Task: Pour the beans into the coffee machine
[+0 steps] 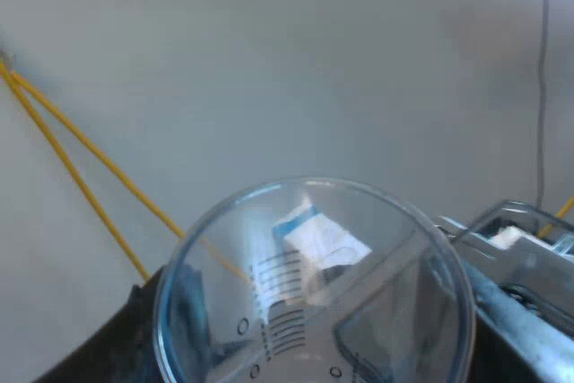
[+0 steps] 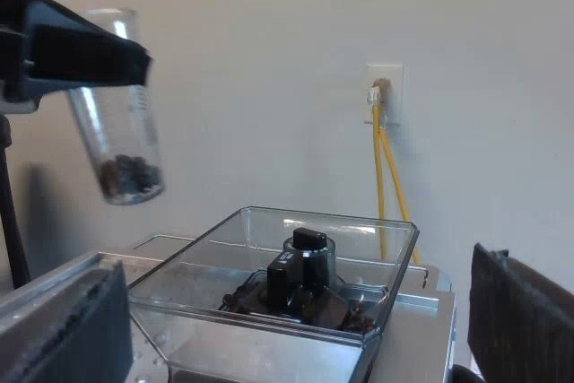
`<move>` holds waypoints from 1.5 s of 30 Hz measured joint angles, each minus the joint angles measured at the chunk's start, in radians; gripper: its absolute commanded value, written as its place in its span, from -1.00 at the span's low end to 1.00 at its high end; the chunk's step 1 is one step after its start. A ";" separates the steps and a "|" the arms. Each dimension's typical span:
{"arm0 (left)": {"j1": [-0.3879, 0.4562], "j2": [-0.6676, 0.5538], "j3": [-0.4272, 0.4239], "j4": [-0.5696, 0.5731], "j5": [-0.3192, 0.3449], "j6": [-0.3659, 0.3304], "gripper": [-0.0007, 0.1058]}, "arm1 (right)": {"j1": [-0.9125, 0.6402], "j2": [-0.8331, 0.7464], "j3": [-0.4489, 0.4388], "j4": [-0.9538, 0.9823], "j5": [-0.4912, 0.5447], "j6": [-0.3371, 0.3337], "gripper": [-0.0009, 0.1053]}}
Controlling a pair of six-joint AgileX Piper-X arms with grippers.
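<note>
In the left wrist view, the left gripper [image 1: 309,361] pinches the measuring glass [image 1: 314,293], whose open mouth is seen close up with the bean hopper [image 1: 511,221] just beside it. Tipped from here, the beans could well miss the hopper and scatter over the espresso machine [image 1: 525,320], because the glass seems to hang beside the opening rather than over it. The right wrist view adds the beans [image 2: 130,177] lying low in the tilted glass, held aloft near the open hopper, and the right gripper [image 2: 296,329] spread wide, holding nothing.
</note>
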 measured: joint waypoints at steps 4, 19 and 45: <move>-0.003 0.057 -0.039 -0.005 -0.053 0.064 -0.98 | 0.000 0.000 0.000 0.000 0.000 0.000 0.48; -0.064 0.113 -0.039 -0.119 -0.094 0.539 -0.98 | 0.000 0.000 0.000 0.000 0.000 0.000 0.48; -0.066 0.176 -0.041 -0.130 -0.001 1.334 -0.98 | 0.000 0.000 0.000 0.000 0.000 0.000 0.48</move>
